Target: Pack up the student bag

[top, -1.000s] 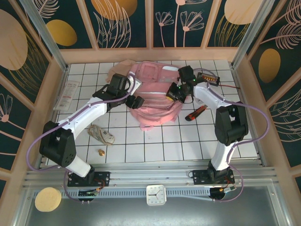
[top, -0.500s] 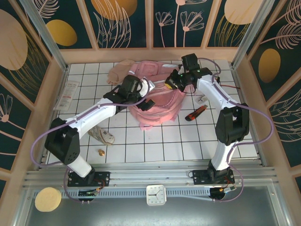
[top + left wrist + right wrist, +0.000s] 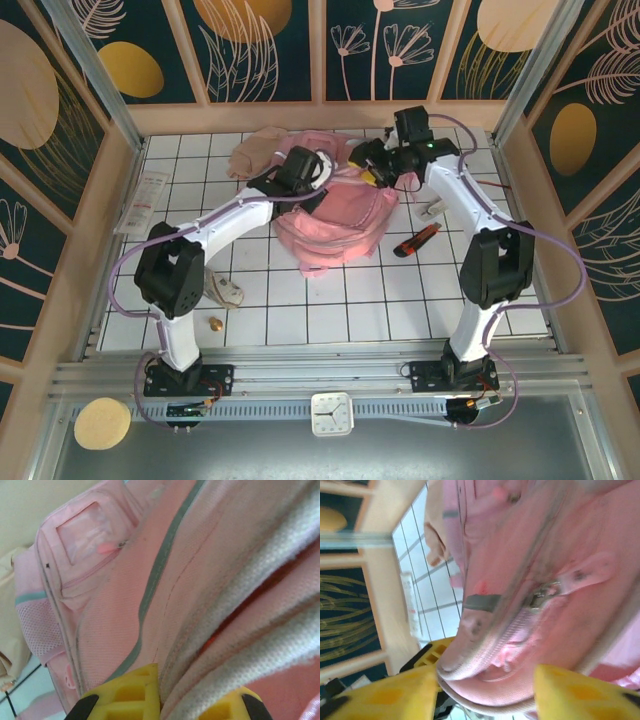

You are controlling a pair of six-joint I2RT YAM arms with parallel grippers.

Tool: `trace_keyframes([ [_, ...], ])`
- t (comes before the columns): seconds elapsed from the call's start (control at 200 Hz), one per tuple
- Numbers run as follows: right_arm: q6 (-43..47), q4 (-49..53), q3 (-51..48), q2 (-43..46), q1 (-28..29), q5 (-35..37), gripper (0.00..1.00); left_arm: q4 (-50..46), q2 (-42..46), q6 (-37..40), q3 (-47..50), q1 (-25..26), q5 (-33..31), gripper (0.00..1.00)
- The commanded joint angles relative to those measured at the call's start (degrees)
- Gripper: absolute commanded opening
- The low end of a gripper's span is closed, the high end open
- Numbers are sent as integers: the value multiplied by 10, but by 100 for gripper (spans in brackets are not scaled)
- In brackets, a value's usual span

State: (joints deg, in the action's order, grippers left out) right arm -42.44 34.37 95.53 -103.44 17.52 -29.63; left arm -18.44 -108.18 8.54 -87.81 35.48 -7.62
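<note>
The student bag [image 3: 340,220], a large pale pink backpack, lies slumped on the white tiled table [image 3: 330,320] at the back centre. My left gripper [image 3: 320,187] reaches onto the bag's back left part. In the left wrist view the left gripper [image 3: 192,692] is shut, with a fold of the bag's pink fabric and pale trim [image 3: 215,645] pinched between its yellow fingers [image 3: 125,692]. My right gripper [image 3: 368,163] hangs at the bag's back right edge. In the right wrist view the right gripper [image 3: 485,682] stands open, with the bag's zipper rim [image 3: 485,650] lying between its yellow fingers [image 3: 385,692].
An orange and black utility knife [image 3: 419,239] and a small white thing [image 3: 435,208] lie right of the bag. A beige cloth [image 3: 255,155] sits at the back left, a flat packet [image 3: 143,200] at the far left, and a crumpled wrapper [image 3: 222,288] beside the left arm.
My left arm has swung further back onto the bag and its jaws have closed on the fabric. My right gripper has moved back a little and its jaws have opened.
</note>
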Motion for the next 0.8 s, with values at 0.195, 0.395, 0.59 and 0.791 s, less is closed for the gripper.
trace_keyframes([
  [0.195,80,-57,-100,128,-128,53,99,-97,68,-159,-85,-66,-21,0],
  [0.395,119,-117,-120,119,-115,-41,99,-146,60,-258,-165,-103,80,0],
  [0.59,62,-24,-136,76,24,-9,99,-112,37,-342,-169,-103,154,0],
  [0.791,-49,-81,-184,40,76,-7,99,-52,34,-383,-126,-88,186,0],
])
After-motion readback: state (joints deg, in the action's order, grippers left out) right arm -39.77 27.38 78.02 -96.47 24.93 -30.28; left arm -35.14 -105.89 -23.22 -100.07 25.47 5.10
